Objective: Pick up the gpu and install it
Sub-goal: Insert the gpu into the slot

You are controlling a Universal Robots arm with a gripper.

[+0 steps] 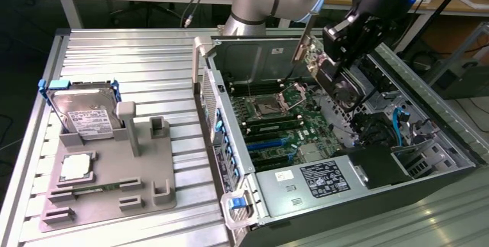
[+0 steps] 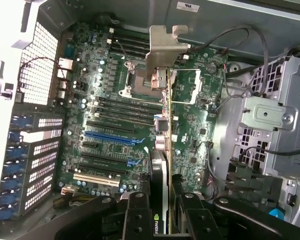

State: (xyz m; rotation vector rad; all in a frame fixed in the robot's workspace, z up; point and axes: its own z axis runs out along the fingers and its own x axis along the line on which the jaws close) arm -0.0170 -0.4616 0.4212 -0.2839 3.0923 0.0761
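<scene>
My gripper [image 1: 342, 52] hangs over the open computer case [image 1: 229, 144] and is shut on the gpu [image 1: 340, 86]. The gpu is a dark card with a round fan, and its silver bracket strip [image 1: 303, 43] points toward the case's rear wall. In the wrist view the gpu [image 2: 161, 150] shows edge-on, its bracket [image 2: 162, 45] at the far end. It runs between the two black fingers [image 2: 137, 215] of the gripper [image 2: 162, 205]. The card is above the green motherboard [image 2: 115, 115], apart from the blue slot [image 2: 110, 136] and the black slots beside it.
On the ribbed metal table, at the exterior view's left, a grey fixture [image 1: 145, 178] holds a silver hard drive [image 1: 84, 112], a square chip [image 1: 77, 167] and a narrow memory stick [image 1: 91, 188]. Inside the case are the power supply [image 1: 324, 178] and a drive cage with cables [image 2: 270, 120].
</scene>
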